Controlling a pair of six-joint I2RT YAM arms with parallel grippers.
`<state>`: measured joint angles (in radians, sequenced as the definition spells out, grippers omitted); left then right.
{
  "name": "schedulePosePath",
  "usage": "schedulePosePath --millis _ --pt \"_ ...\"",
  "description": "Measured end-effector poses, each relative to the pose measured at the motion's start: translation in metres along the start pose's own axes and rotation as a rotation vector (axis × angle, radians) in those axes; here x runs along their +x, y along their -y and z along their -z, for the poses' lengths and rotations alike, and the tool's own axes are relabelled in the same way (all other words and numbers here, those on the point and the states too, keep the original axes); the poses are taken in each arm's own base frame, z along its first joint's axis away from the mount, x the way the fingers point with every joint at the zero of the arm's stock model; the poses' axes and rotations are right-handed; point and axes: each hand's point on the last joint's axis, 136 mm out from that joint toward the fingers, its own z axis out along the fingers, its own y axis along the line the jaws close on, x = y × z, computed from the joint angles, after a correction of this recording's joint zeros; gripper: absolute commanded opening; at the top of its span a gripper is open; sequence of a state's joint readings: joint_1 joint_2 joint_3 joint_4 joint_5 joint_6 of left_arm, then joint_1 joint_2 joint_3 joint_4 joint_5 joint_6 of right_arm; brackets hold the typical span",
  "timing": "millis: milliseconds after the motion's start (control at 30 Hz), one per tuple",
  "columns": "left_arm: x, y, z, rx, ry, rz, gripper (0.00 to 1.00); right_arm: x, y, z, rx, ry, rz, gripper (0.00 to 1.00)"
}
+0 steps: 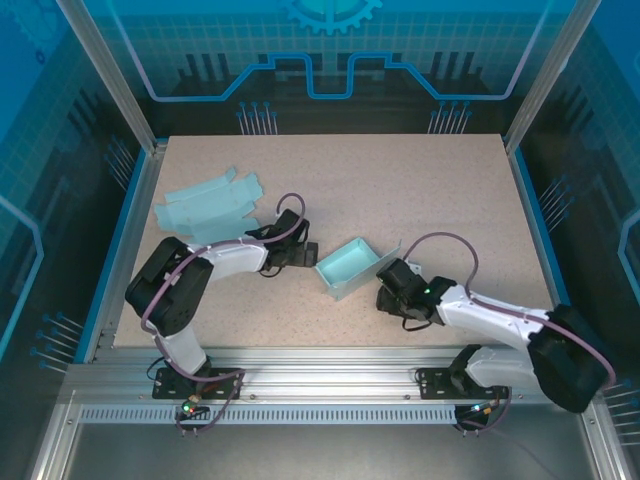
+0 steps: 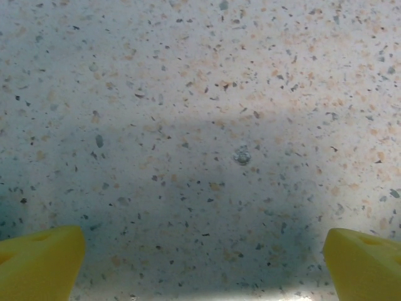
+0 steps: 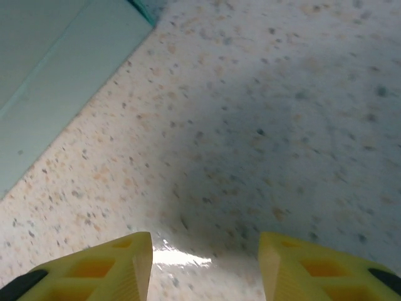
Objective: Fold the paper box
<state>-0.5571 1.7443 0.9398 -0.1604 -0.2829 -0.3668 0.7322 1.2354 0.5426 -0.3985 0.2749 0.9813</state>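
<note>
- The left claw (image 2: 203,266) stands wide apart. Its yellow fingers (image 2: 37,260) sit at the two bottom corners of the left wrist view, and only bare speckled tabletop (image 2: 207,94) lies between them.
- It grips nothing. A dark shadow falls across the surface just ahead of the fingertips.
- From above, the left claw (image 1: 300,257) points right, close to the left end of the paper box (image 1: 348,268). Whether it touches the box cannot be told.
- The right claw (image 3: 207,269) is also apart, though more narrowly. Nothing lies between its two yellow fingertips (image 3: 119,263) except tabletop and a bright glare patch.
- In the right wrist view, a pale teal wall of the paper box (image 3: 50,81) fills the upper left. It lies ahead and to the left of the fingertips, clear of them.
- From above, the right claw (image 1: 385,290) sits just beside the box's right near corner, pointing up and left.
- The paper box stands assembled near the middle of the tabletop (image 1: 420,190) as a shallow open tray. It is turned at a slant, and neither claw holds it.
- A pile of flat paper cutouts (image 1: 210,205) in the same teal lies toward the far left, behind the left arm and well apart from the box.
</note>
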Motion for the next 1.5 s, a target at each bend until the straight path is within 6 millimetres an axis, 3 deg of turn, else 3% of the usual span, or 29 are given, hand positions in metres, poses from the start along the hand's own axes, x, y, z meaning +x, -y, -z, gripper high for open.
schedulePosePath --millis 233,433,567,767,900,967,1067,1233,1367,1500 --pt "0.014 0.004 -0.001 0.021 -0.033 0.013 0.99 -0.034 -0.027 -0.018 -0.062 0.001 -0.010 0.47" --pt "0.033 0.021 0.010 0.067 -0.047 0.006 0.99 -0.072 -0.032 -0.031 -0.080 0.006 -0.015 0.49" --pt "0.051 0.041 0.022 0.129 -0.063 0.008 0.99 -0.101 -0.026 -0.036 -0.100 0.011 -0.034 0.50" --pt "0.068 0.085 0.035 0.241 -0.047 0.004 0.99 -0.140 -0.018 -0.038 -0.138 0.025 -0.048 0.56" --pt "0.081 0.118 0.046 0.346 -0.031 -0.012 0.99 -0.153 0.003 -0.026 -0.124 0.041 -0.070 0.67" --pt "0.083 0.116 0.052 0.353 -0.015 -0.011 0.99 -0.155 0.014 -0.010 -0.099 0.063 -0.072 0.72" --pt "0.062 0.102 0.070 0.342 0.055 0.007 0.95 -0.155 0.024 0.026 -0.081 0.138 -0.063 0.79" --pt "-0.006 0.064 0.098 0.323 0.228 0.070 0.84 -0.130 0.046 0.076 -0.067 0.236 -0.076 1.00" --pt "-0.034 0.040 0.093 0.291 0.251 0.029 0.85 -0.103 0.058 0.100 -0.084 0.270 -0.082 1.00" --pt "-0.042 0.051 0.075 0.281 0.179 -0.088 0.81 -0.089 0.062 0.121 -0.116 0.300 -0.089 1.00"
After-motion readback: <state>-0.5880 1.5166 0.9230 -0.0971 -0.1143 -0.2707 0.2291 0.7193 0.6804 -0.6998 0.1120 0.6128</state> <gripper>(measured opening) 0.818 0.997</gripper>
